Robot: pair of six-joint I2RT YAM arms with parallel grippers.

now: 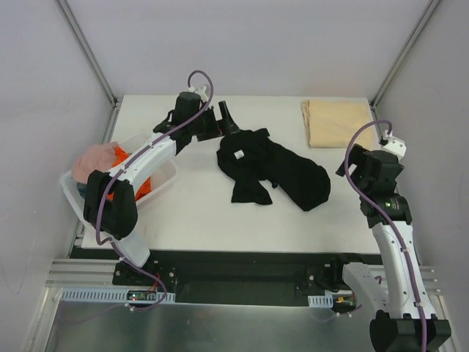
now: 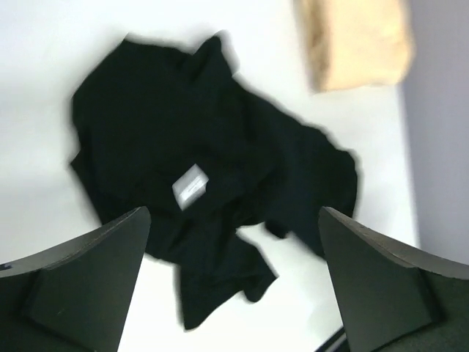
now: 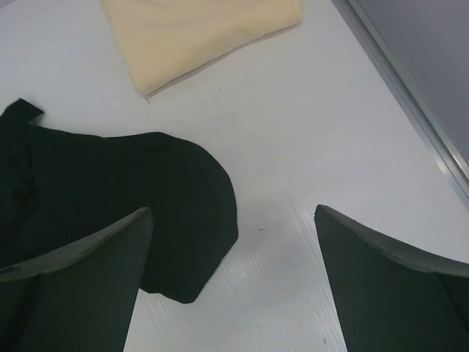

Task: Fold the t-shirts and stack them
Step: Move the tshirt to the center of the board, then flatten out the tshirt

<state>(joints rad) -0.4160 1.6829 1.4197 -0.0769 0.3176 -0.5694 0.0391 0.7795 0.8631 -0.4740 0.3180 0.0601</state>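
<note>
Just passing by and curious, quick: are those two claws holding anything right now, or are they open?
Left gripper: open, holding nothing.
Right gripper: open, holding nothing.

A white plastic basket (image 1: 165, 180) sits well to the left of the left pincer (image 1: 227, 119) and nearer the arm bases. It stands at the left edge of the white surface (image 1: 220, 220), one corner jutting past it. Right of the right pincer (image 3: 233, 211), a grey metal rail (image 3: 407, 82) borders the surface, with a grey wall (image 3: 440, 37) beyond.
</note>
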